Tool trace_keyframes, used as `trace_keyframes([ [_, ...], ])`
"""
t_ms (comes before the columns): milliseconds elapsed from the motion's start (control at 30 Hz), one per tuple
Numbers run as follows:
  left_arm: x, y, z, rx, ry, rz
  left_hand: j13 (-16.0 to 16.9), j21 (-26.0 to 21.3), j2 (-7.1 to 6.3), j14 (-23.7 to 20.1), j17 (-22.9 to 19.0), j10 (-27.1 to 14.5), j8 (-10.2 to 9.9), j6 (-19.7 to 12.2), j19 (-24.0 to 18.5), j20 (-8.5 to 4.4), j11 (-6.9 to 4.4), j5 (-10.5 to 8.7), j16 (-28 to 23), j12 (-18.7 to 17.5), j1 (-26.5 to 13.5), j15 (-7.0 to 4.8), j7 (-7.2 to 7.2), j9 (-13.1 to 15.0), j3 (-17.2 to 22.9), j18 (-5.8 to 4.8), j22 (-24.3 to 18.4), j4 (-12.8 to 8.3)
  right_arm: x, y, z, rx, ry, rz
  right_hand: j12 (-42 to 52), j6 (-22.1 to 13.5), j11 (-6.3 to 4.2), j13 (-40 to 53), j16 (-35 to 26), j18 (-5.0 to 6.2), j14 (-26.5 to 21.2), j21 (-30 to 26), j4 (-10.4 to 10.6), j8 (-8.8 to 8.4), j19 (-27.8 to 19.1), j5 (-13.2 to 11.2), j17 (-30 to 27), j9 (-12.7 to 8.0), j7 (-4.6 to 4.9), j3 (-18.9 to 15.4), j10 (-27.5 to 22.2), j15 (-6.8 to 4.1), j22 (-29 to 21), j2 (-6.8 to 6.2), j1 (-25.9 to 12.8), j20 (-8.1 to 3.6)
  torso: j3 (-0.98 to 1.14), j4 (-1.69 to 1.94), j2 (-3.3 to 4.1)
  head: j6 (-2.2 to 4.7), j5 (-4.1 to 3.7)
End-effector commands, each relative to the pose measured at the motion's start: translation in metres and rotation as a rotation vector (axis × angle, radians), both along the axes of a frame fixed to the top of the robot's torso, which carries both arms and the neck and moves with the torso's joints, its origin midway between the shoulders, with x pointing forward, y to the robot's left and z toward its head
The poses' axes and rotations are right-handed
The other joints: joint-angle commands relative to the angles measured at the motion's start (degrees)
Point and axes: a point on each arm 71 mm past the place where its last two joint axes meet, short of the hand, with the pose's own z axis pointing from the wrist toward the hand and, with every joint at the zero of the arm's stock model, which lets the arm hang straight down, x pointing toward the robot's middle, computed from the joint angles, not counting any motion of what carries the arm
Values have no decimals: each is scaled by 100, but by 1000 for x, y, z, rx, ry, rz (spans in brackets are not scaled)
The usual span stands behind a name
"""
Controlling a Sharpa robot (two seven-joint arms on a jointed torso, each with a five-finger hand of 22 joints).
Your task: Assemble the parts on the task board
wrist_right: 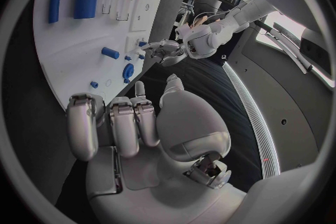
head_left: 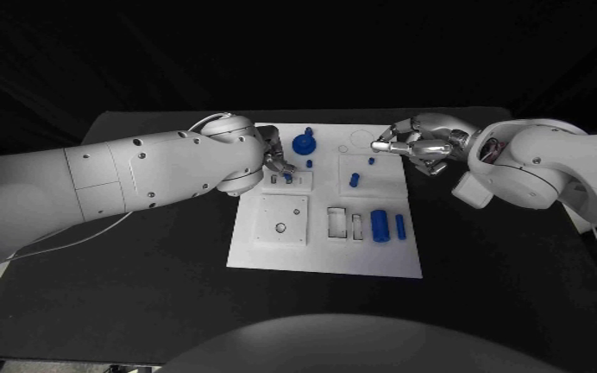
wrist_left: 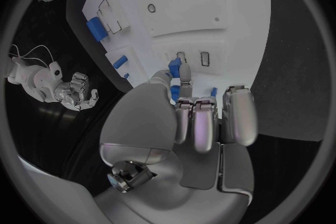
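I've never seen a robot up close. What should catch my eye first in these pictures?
First the white task board in the middle of the black table, dotted with small blue parts. Then the two silver hands over its far end: the left hand pinches a small blue piece at the board, while the right hand hovers with fingers curled, holding nothing.

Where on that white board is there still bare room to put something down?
The board's near edge is bare, below the square plate and the big blue cylinder. The far half is crowded: left hand pinching a blue part, the knob, right hand.
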Motion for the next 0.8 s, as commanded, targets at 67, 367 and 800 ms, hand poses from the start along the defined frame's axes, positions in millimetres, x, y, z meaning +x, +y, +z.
trace_keyframes([
  [67,-1,-1,-1,6,8,-9,1508,-35,1,593,1509,635,-22,23,16,-25,-48,-5,14,0,56,-29,-49,13,78,-85,-4,-35,-1,1,0,-1,-9,12,-20,0,-51,1489,20,65,558,-25,-36,24,-28,26,1509,7,20,8,594,-6,1195,27,68,-1,0,-1,2,0,-8],
  [367,-1,0,-2,5,7,-6,1508,-42,-28,593,1509,635,-34,24,13,-23,-47,-11,14,0,35,-28,-49,36,166,-84,-6,-41,-1,0,0,0,-11,10,-20,0,-51,1489,20,65,558,-25,-36,24,-28,26,1509,7,20,8,594,-6,1195,27,68,-1,1,0,1,0,-14],
  [800,-1,2,-3,15,18,-8,1508,-54,-54,593,1509,635,-44,22,6,-22,-45,-24,14,0,16,-27,-46,54,229,-81,-17,-43,0,0,0,0,-12,10,-20,-3,-50,1489,20,65,558,-29,-32,25,-32,27,1509,10,23,9,594,-6,1194,26,79,0,2,2,-3,0,-10],
])
